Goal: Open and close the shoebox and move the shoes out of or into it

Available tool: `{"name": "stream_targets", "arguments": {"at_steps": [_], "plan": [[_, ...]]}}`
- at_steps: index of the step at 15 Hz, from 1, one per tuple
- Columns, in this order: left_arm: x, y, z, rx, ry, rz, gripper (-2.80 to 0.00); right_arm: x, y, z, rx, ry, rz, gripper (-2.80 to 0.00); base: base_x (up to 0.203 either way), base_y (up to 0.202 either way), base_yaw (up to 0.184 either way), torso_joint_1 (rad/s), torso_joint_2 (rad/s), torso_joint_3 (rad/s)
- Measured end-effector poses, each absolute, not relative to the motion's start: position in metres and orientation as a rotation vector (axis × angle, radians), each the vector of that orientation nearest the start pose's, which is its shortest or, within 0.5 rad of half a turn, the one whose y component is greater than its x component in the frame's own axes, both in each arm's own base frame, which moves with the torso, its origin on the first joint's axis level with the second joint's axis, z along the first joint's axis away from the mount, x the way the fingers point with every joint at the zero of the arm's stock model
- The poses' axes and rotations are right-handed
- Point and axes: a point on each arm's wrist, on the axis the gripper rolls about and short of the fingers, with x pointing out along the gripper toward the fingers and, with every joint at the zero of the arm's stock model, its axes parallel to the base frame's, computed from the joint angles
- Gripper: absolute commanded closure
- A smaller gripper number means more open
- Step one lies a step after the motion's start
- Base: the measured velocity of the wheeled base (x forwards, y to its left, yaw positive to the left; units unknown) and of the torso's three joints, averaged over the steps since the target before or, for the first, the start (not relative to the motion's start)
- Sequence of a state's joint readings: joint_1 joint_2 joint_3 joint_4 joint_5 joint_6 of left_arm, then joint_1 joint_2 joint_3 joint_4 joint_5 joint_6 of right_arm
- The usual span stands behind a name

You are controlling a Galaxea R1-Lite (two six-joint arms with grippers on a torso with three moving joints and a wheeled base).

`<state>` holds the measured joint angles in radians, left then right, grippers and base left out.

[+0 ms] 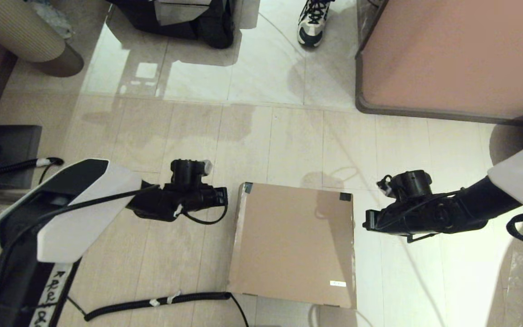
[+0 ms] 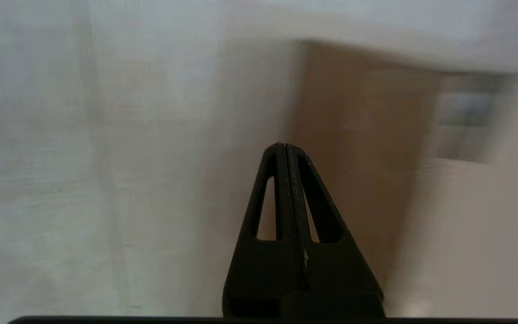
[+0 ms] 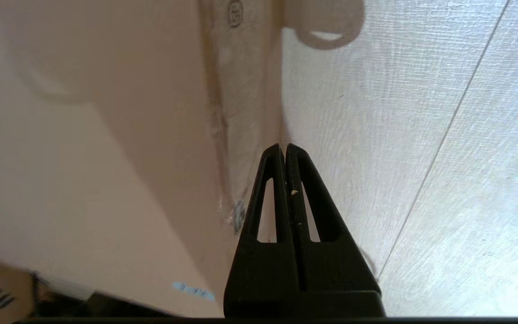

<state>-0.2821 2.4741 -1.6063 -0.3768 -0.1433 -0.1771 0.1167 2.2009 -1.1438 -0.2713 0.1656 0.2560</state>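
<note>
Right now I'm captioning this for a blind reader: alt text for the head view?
A closed brown cardboard shoebox sits on the tiled floor between the shut left gripper and the shut right gripper, neither touching it. A person's white-and-black sneaker stands at the far edge.

The shoebox (image 1: 294,240) — plain brown cardboard — sits flat on the pale floor with its lid down. Black tape bits mark its two far corners, a small white sticker lies near one near corner; its contents are hidden.
</note>
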Motion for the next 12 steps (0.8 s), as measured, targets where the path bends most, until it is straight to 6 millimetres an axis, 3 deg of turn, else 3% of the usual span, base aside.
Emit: {"name": "stream_targets", "arguments": {"at_steps": [6, 12], "plan": [[0.481, -0.165, 0.020, -0.098, 0.586, -0.378, 0.00, 0.414, 0.087, 0.028, 0.186, 0.839, 0.130, 0.00, 0.000, 0.000, 0.000, 0.000, 0.00, 0.000], [0.492, -0.176, 0.023, -0.097, 0.598, -0.394, 0.00, 0.433, 0.105, 0.022, 0.191, 0.804, 0.142, 0.00, 0.000, 0.000, 0.000, 0.000, 0.00, 0.000]]}}
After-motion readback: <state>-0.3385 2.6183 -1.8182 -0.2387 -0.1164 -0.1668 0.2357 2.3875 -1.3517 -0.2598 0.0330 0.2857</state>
